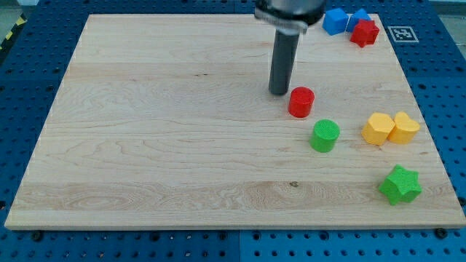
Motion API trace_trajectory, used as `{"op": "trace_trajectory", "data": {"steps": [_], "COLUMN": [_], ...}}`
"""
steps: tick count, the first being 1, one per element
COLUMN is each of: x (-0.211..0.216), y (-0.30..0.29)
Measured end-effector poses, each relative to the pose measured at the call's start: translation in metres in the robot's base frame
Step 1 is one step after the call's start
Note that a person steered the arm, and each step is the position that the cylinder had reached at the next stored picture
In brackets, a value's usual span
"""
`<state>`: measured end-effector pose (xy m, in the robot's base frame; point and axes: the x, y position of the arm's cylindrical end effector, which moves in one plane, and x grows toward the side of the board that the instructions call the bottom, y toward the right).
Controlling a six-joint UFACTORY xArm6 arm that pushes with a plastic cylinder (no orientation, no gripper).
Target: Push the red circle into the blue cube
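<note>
The red circle (301,102) is a short red cylinder right of the board's middle. The blue cube (334,21) sits at the view's top right, beside a second blue block (358,17) and near a red block (365,33). My tip (278,92) rests on the board just left of and slightly above the red circle, very close to it; contact cannot be told.
A green cylinder (325,135) lies just below and right of the red circle. Two yellow blocks (378,129) (404,127) touch each other at the right. A green star (400,185) sits at the lower right. The wooden board (145,145) lies on a blue pegboard.
</note>
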<state>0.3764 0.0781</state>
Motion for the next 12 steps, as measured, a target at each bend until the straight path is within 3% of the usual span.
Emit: {"op": "trace_trajectory", "data": {"steps": [1,3,4,6,8,9,11,12], "x": [-0.025,0.073,0.085,-0.045,0.048,0.072,-0.040,-0.041], "y": [0.006,-0.041,-0.016,0.059,-0.006,0.016,0.086,0.087]}}
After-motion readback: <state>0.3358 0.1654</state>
